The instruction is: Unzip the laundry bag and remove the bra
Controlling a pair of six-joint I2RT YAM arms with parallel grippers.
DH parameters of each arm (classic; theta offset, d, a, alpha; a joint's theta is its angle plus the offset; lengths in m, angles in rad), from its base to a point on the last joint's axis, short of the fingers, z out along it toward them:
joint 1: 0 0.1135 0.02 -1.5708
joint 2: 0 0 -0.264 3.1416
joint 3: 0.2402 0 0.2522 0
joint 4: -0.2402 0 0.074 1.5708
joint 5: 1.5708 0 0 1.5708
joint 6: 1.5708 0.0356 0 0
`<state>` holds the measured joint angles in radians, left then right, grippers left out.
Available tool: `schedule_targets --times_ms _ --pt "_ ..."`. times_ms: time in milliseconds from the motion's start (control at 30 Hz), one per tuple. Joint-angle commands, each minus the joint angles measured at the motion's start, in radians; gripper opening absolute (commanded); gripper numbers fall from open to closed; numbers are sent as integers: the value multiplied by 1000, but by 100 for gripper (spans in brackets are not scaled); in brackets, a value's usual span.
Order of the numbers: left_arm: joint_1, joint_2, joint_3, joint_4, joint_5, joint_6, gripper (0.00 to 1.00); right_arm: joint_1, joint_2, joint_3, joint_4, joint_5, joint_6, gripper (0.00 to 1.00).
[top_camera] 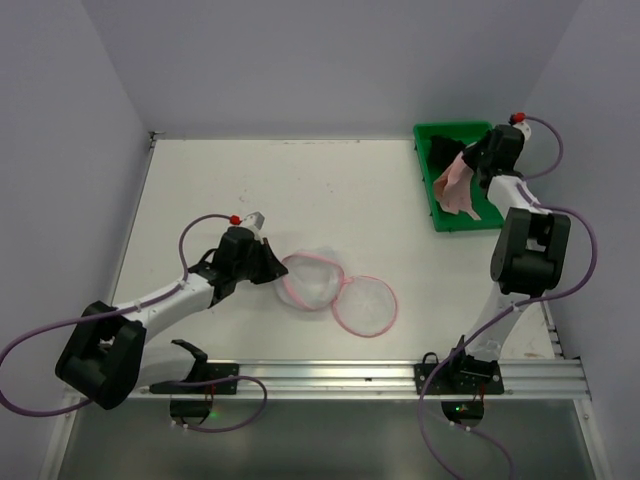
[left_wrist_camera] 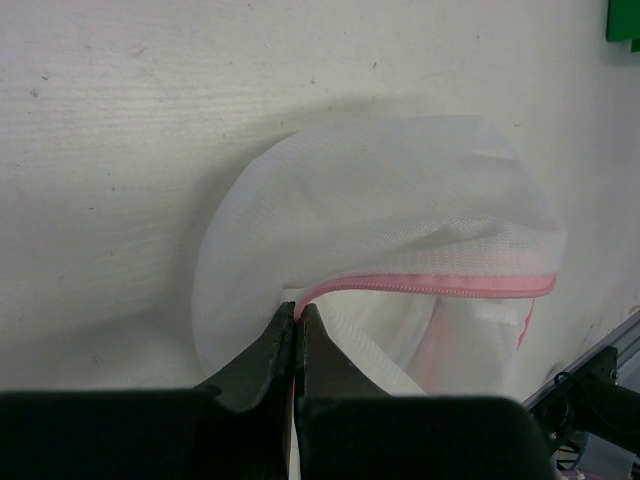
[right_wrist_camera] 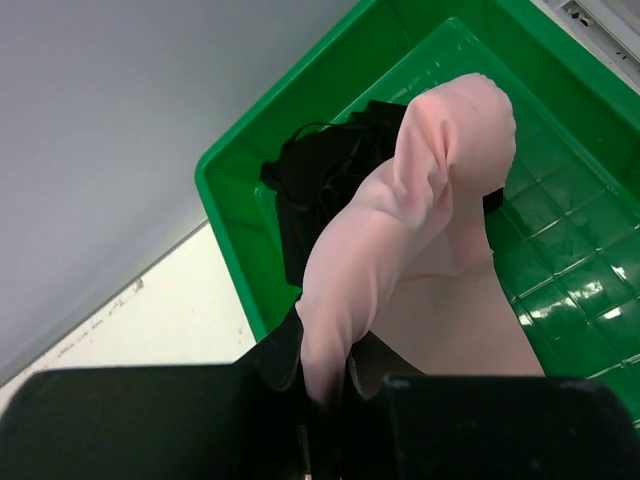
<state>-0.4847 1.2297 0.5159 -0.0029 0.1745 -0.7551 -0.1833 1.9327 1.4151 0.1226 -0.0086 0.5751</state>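
Judging from how things lie, the task looks almost done. The laundry bag (top_camera: 330, 290) is unzipped and spread in two halves, and the bra (right_wrist_camera: 420, 230) is out of it.

Nearest the arm bases, the bag rests on the table (top_camera: 250, 190) just toward 6 o'clock from the middle. Its domed half (top_camera: 312, 278) is white see-through mesh, puffed up and softly creased. Its flat half (top_camera: 365, 305) lies at about 4 o'clock from the dome, touching it, as a pink-rimmed ring of mesh. The left gripper (left_wrist_camera: 297, 330) sits at the dome's 9 o'clock edge, its fingers pressed together on the pink zip rim (left_wrist_camera: 430, 285) and the mesh beside it. Nothing can be made out inside the mesh.

Farther off, at the table's 1 o'clock corner, the right gripper (right_wrist_camera: 325, 385) pinches the pale pink bra by a fold of fabric. The bra hangs limp over the green tray (top_camera: 432, 140), where a black garment (right_wrist_camera: 320, 190) already lies. Whether the bra's lower end touches the tray floor cannot be told.

What seems left is setting the bra down and letting go of the bag.
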Motion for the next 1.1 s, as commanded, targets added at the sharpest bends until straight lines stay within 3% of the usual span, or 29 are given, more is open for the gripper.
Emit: schedule_targets --times_ms 0,100,367,533,600,800,900,1067 --pt "8 4 30 18 17 20 0 -8 -38 -39 64 4 83 5" --pt "8 -1 30 14 22 22 0 -42 -72 -132 64 -17 163 18" --pt "6 -41 15 11 16 14 0 -68 -188 -226 -67 10 201 74" --pt "6 -65 13 6 2 14 0 -65 -363 -237 -242 85 164 94" --pt "8 -72 18 4 -4 16 0 -65 -411 -240 -318 94 144 99" --pt "8 -55 26 15 -15 13 0 -22 -625 -376 -391 64 83 99" --pt "6 -26 44 18 -20 22 0 54 -756 -507 -374 20 71 99" --pt "12 40 93 27 -32 34 0 319 -850 -652 -417 -45 89 96"
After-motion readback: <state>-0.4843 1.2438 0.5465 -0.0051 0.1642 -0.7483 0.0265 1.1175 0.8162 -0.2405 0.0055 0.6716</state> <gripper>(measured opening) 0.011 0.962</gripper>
